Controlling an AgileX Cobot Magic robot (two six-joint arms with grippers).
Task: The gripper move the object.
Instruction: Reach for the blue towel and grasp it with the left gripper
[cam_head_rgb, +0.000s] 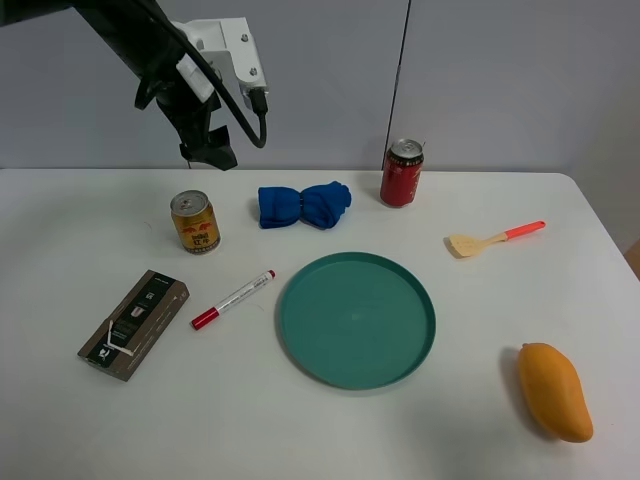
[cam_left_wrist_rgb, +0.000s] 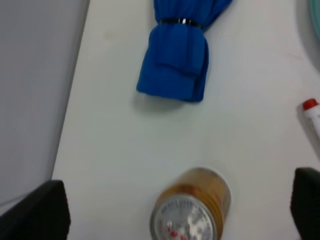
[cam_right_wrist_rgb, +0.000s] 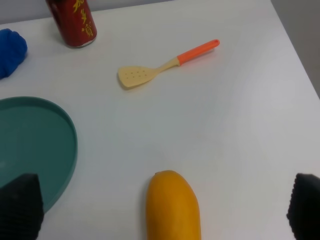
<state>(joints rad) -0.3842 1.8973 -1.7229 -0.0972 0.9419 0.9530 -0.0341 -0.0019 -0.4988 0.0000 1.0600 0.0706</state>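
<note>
My left gripper (cam_head_rgb: 210, 150) is open and empty, raised above the table's back left. In the left wrist view it (cam_left_wrist_rgb: 172, 212) hangs over a gold can (cam_left_wrist_rgb: 192, 210) that stands upright (cam_head_rgb: 195, 222), with a rolled blue cloth (cam_left_wrist_rgb: 177, 50) beyond it (cam_head_rgb: 303, 204). My right gripper (cam_right_wrist_rgb: 162, 207) is open and empty above a yellow mango (cam_right_wrist_rgb: 172, 207) lying at the front right (cam_head_rgb: 555, 390). The right gripper is out of the exterior high view.
A teal plate (cam_head_rgb: 357, 318) lies mid-table. A red can (cam_head_rgb: 402, 172) stands at the back. A wooden spatula with an orange handle (cam_head_rgb: 492, 238) lies at the right. A red-capped marker (cam_head_rgb: 233, 299) and a dark box (cam_head_rgb: 134, 323) lie at the left.
</note>
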